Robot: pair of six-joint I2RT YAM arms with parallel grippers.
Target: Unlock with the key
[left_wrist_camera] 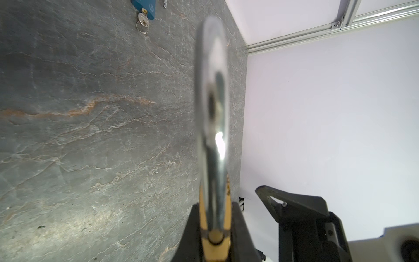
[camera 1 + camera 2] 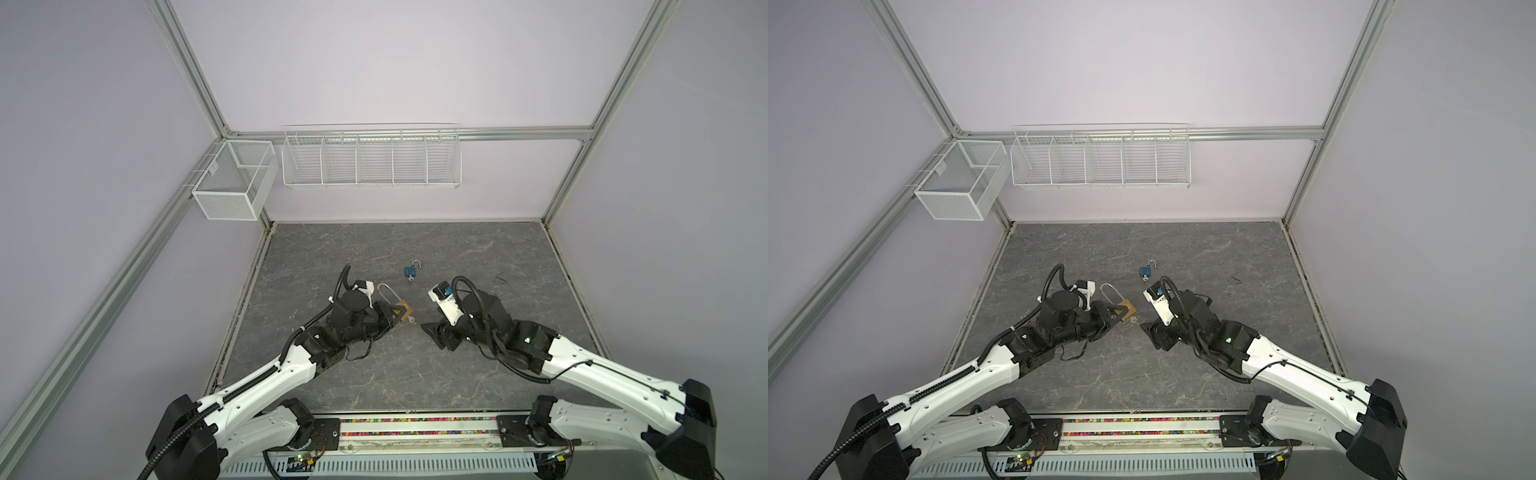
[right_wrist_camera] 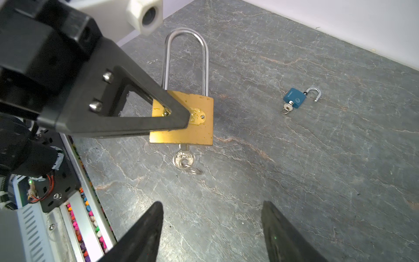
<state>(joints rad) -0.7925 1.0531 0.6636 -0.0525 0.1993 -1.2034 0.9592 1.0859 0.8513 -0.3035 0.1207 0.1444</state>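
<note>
In a top view, the brass padlock point(image 2: 406, 311) is seen just left of the frame's centre, well above the grey table point(image 2: 374, 249). It is clamped at its body by the left gripper point(image 2: 395, 318), and its long shackle point(image 2: 388, 293) points toward the upper part of the frame. The key point(image 2: 411, 320) is seated in the underside of the body. The right gripper point(image 2: 430, 330) is found just right of centre, near the key but apart from it. A small blue padlock point(image 2: 410, 272), its shackle swung open, lies above both, well clear.

In both top views the same layout is shown; the brass padlock point(image 2: 1130, 311) is held well off the table.

In the left wrist view, the shackle point(image 1: 212, 102) is blurred, and the brass body is gripped from both sides by the left fingers point(image 1: 192, 217).

In the right wrist view, both shackle legs are seen entering the brass body point(image 3: 192, 133), so the lock is judged not yet opened. The key head point(image 3: 183, 157), with a ring point(image 3: 193, 170) through it, is left exposed below the body. The right fingers point(image 3: 145, 231) are spread wide with nothing between them.

The step in hand is judged to be the approach to the key. Next, the key head must be straddled, pinched flat and turned, while the body is held firm against the twist.
</note>
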